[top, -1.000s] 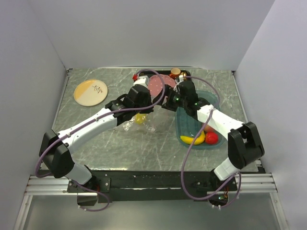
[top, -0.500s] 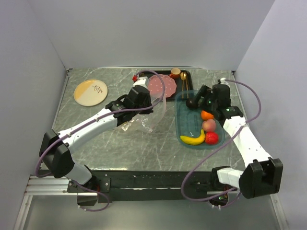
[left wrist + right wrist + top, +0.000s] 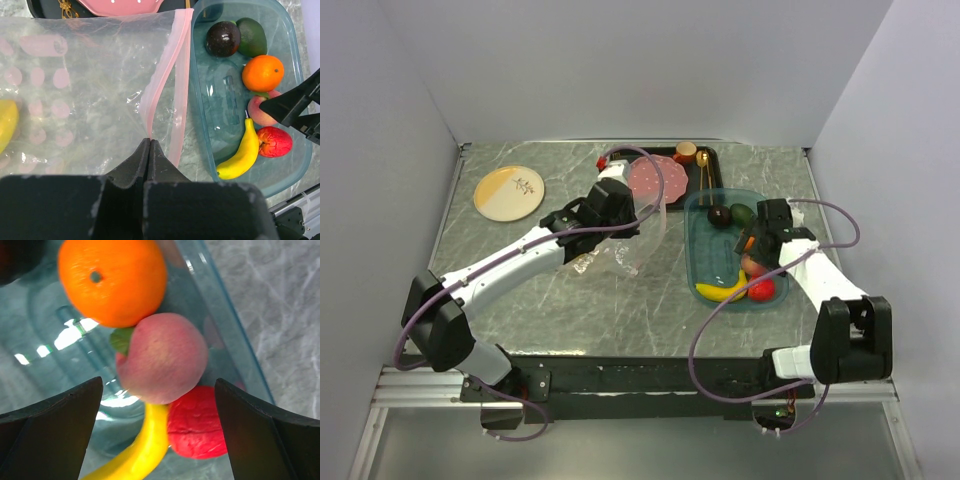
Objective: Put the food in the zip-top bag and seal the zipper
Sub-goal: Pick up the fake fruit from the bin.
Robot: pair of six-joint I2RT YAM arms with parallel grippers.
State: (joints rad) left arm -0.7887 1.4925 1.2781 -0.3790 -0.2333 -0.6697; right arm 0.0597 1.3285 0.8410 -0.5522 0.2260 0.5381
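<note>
Marble table (image 3: 620,300): tray (image 3: 225,100) holds banana (image 3: 240,152), orange (image 3: 263,73), peach (image 3: 260,110); bag (image 3: 90,90), yellow fruit (image 3: 6,122).

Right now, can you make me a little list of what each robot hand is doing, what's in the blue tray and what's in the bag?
left hand: shut, pinching the bag at its pink zipper
right hand: open, above the peach, not gripping it
blue tray holds: orange, peach, banana, red fruit, dark round fruit, green fruit
inside bag: one yellow piece
zipper: not sealed
</note>
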